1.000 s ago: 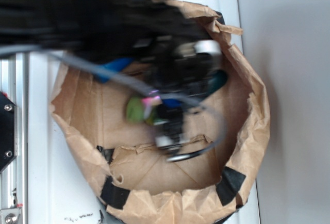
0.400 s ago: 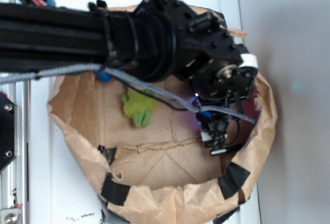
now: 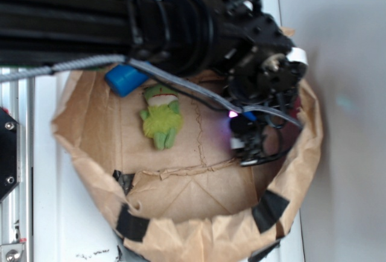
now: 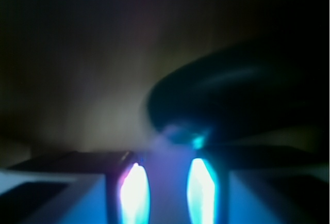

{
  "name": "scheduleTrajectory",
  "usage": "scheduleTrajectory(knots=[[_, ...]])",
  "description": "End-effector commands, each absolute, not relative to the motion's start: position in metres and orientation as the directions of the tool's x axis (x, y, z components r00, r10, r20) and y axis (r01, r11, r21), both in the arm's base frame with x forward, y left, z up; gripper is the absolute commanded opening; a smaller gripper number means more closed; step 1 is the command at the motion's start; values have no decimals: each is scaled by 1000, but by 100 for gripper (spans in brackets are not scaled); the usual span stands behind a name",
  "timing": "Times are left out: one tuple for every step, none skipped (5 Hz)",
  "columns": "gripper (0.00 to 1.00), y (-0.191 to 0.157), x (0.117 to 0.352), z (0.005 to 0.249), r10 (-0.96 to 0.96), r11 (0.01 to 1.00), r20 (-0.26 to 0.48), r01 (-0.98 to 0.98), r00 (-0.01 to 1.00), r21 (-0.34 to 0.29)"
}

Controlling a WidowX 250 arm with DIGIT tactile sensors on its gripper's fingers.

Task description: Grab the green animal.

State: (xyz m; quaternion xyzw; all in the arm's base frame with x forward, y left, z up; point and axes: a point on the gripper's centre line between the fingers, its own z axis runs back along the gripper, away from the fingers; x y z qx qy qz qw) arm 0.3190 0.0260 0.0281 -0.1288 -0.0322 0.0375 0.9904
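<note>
The green animal, a fuzzy lime plush with a pale face, lies on the floor of the brown paper bag, left of centre. My gripper hangs well to its right, near the bag's right wall, and touches no toy. In the dim, blurred wrist view the gripper shows two glowing fingers close together with nothing between them. The green animal does not show in that view.
A blue plastic bottle lies just above and left of the plush, partly under the arm. A dark rounded shape fills the right of the wrist view, just ahead of the fingers. The bag's crumpled walls ring the whole area.
The gripper swung from beside the plush to the right side of the bag. The plush, half hidden a second ago, now lies fully uncovered, and the blue bottle shows more.
</note>
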Motion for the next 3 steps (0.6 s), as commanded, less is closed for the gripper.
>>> scheduleTrajectory(knots=[[100, 49, 296, 80, 6, 951, 45, 8, 999, -309], [100, 54, 284, 92, -21, 941, 22, 27, 1000, -336], [100, 57, 275, 100, -46, 939, 0, 43, 999, -341]])
